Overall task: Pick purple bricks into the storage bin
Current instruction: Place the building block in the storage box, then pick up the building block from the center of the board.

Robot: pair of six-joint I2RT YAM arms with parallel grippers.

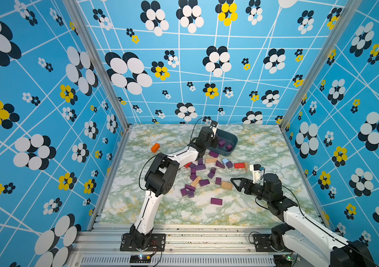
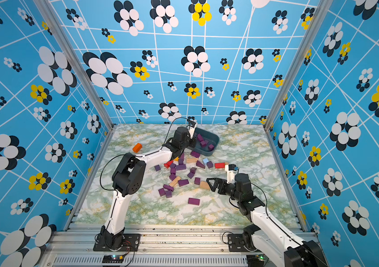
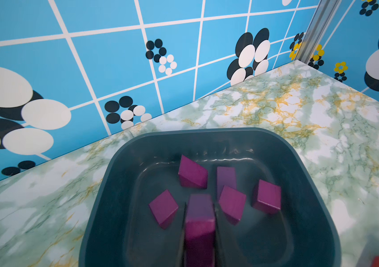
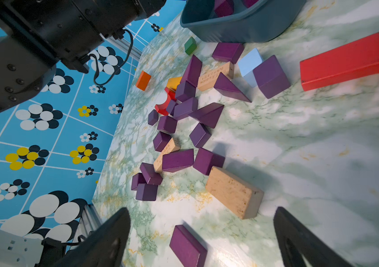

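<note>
The storage bin (image 1: 232, 138) (image 2: 215, 141) stands at the back of the table with several purple bricks (image 3: 192, 174) lying in it. My left gripper (image 3: 200, 207) hangs over the bin's inside, shut on a purple brick (image 3: 199, 224) held between its two dark fingers. More purple bricks (image 1: 199, 167) (image 4: 177, 160) lie scattered in mid-table in front of the bin. My right gripper (image 4: 201, 211) (image 1: 232, 180) hovers open, low over the table. One flat purple brick (image 4: 187, 247) (image 1: 216, 201) lies on the table below its wide-spread jaws.
A tan block (image 4: 234, 191) (image 1: 226, 185) lies just ahead of the right gripper. Among the purple bricks lie a red bar (image 1: 239, 165), a light-blue block (image 1: 224, 161), further tan blocks (image 1: 210, 160) and a green block (image 4: 190, 45). An orange block (image 1: 155, 147) sits apart at the left.
</note>
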